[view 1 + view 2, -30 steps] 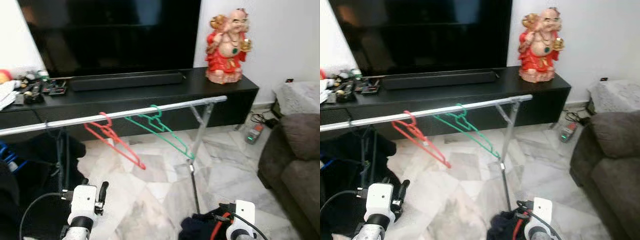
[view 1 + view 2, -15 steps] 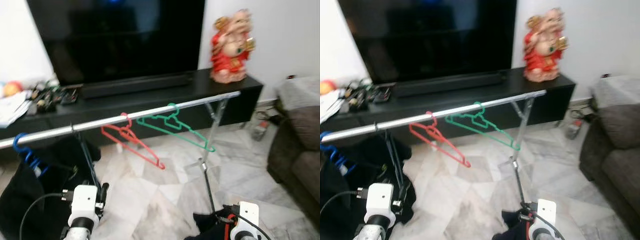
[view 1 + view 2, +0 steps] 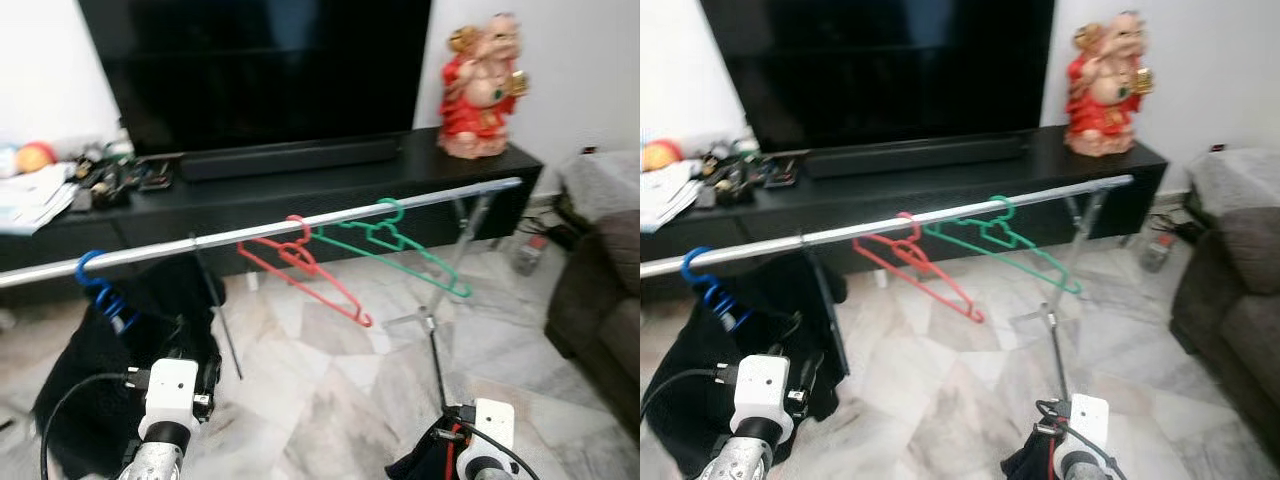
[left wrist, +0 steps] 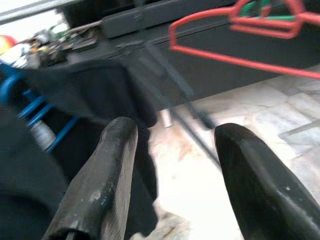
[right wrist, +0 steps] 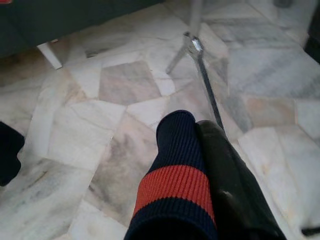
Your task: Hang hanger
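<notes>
The left gripper has its jaws apart and empty, low before the rail. The right gripper has its jaws clamped on a navy, red-striped cloth. Red hanger, green hanger and blue hanger hang on the rail.

On the silver rail hang a red hanger, a green hanger and a blue hanger, while my right hand holds a navy garment with a red stripe over the grey-and-beige marble floor.
</notes>
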You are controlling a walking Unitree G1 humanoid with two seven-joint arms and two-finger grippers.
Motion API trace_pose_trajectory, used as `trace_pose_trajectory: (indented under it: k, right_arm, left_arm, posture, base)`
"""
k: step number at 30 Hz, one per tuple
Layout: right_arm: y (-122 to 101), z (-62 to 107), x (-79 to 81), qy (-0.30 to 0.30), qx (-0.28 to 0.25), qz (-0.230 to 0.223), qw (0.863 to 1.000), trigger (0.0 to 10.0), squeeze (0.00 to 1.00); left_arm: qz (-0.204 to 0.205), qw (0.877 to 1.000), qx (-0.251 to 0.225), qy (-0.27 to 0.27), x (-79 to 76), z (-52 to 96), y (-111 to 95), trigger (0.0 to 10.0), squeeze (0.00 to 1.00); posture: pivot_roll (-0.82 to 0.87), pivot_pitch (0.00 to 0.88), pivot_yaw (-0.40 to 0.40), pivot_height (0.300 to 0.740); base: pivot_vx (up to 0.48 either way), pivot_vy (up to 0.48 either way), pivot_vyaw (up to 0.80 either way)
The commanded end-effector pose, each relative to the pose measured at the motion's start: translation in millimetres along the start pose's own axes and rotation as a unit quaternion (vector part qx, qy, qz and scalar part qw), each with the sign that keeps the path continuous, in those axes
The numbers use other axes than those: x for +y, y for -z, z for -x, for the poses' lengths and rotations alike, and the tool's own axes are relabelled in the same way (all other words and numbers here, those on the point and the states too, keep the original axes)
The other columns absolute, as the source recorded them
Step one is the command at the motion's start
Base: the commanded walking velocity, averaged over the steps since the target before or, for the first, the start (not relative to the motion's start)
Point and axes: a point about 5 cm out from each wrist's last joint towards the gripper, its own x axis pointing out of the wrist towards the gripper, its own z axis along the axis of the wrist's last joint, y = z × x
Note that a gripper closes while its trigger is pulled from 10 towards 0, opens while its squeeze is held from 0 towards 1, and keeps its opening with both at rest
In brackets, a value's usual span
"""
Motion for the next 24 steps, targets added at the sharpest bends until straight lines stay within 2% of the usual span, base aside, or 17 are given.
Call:
trace_pose_trajectory:
  k: [1, 4, 11, 16, 24]
  right_arm:
    - [-12.2, -3.7, 3.3, -0.006, -0.028, -0.003, 1.0, 10.0, 0.0]
    - [-13.6, -4.1, 3.6, -0.008, -0.031, -0.004, 0.999, 10.0, 0.0]
    - [-16.4, -4.8, 2.4, -0.008, -0.036, -0.01, 0.999, 10.0, 0.0]
    - [-16.2, -4.9, 1.6, -0.009, -0.033, -0.011, 0.999, 10.0, 0.0]
    - [-15.9, -5.0, 8.5, -0.046, -0.025, -0.001, 0.999, 10.0, 0.0]
  left_arm:
    - [-0.002, 1.0, 0.009, -0.001, 1.2, 0.5, 1.1, 10.0, 0.0]
    - [-0.001, 1.0, 0.009, -0.001, 0.8, 0.3, 0.7, 10.0, 0.0]
    - [0.006, 1.0, 0.01, -0.003, -1.9, -1.7, -2.5, 10.0, 0.0]
    - [0.02, 1.0, 0.005, -0.015, -0.9, -4.1, -5.1, 10.0, 0.0]
    - [0.041, 0.999, 0.012, -0.029, -0.1, -2.1, -2.9, 10.0, 0.0]
  posture:
    - [0.0, 0.032, 0.052, 0.74]
    - [0.0, 0.035, 0.051, 0.74]
    - [0.0, 0.038, 0.043, 0.74]
    - [0.0, 0.039, 0.033, 0.74]
    - [0.0, 0.039, 0.02, 0.74]
  base:
    - [0.0, -0.334, 0.8]
    - [0.0, -0.334, 0.8]
    - [0.0, -0.332, 0.0]
    - [0.0, 0.0, 0.0]
    - [0.0, 0.0, 0.0]
